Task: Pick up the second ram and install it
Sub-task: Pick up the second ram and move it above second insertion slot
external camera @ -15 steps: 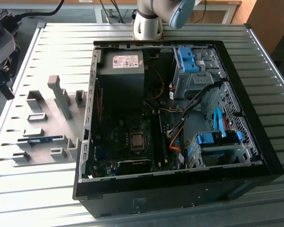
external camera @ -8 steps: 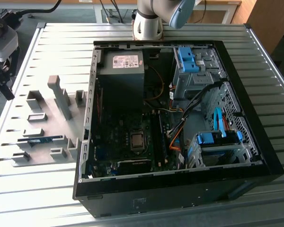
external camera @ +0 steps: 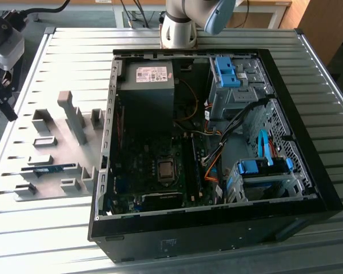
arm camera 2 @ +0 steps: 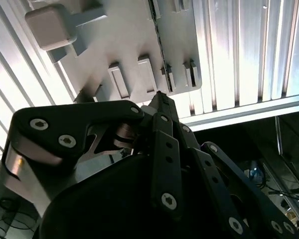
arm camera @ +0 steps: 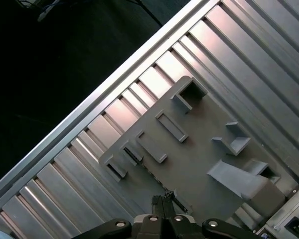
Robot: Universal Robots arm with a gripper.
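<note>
Claw (arm camera: 163, 200), pressed together, hangs over the matte grey slotted holder (arm camera: 199, 149); 1 slot holds the slim blue second ram (external camera: 48, 169), at 9 o'clock of the black case (external camera: 217, 240) in the exterior view.

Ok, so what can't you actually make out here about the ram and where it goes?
Ram, exterior view: too small to count its chips or see how it sits in the tray.
Board slots, exterior view: too dark and small to tell whether any is filled.
Gripper, first wrist view: its body is cut off by the picture's edge, and it covers part of the tray.
</note>
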